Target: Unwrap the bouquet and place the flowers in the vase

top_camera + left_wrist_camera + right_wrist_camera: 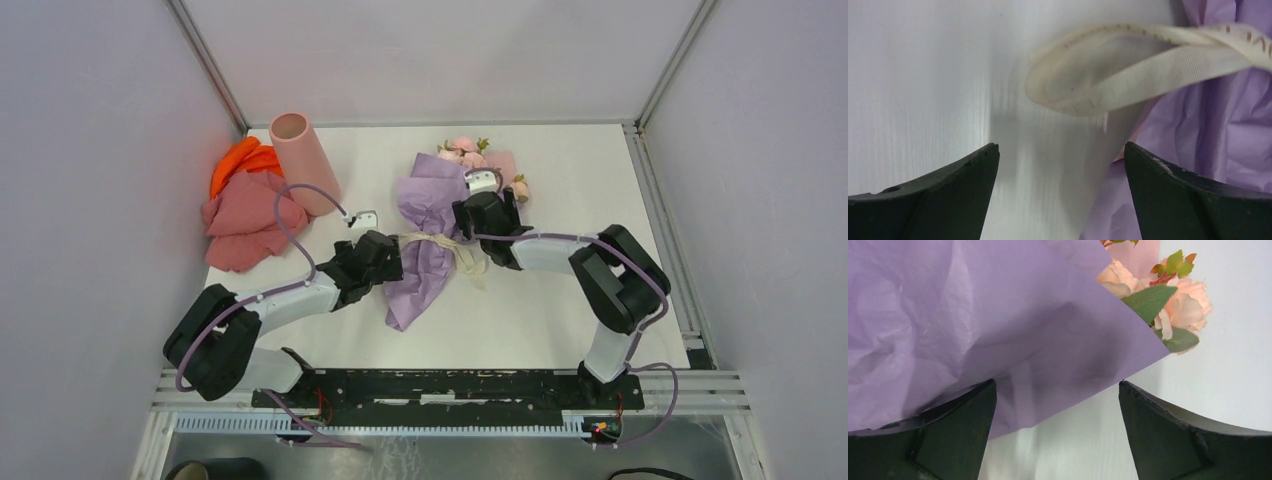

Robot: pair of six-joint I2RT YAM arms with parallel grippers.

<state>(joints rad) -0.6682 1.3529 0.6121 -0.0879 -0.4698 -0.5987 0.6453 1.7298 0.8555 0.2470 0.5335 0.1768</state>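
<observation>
- Far to the left of the bouquet (430, 235), an orange cloth (240, 160) and a salmon-pink cloth (243, 225) lie bunched together on the white table (560, 300).
- The vase (305, 165) is left of the bouquet and well apart from it, against the salmon-pink cloth. Its round rim is turned to the far left. From above it is not clear whether it stands or lies.
- The left gripper (395, 262) sits just beside the bouquet's left flank, level with its tied waist. Its fingers (948, 200) are spread wide and hold nothing.
- The cream ribbon (1128, 65) is knotted round the bouquet's waist. One loop of it stands out above the table just ahead of the left fingers, clear of both.
- The bouquet lies on its side in the middle of the table. Its blooms point to the far edge and its crumpled tail of lilac paper (973, 315) points toward the arm bases.
- The flowers (1178, 305), pale pink roses with green leaves, peep from the bouquet's far end against a pink inner sheet (503, 163).
- The right gripper (462, 215) is at the bouquet's right flank, on the bloom side of the ribbon. Its fingers are wide apart and clamp nothing. The edge of the lilac paper lies beneath one finger and reaches into the gap between them.
</observation>
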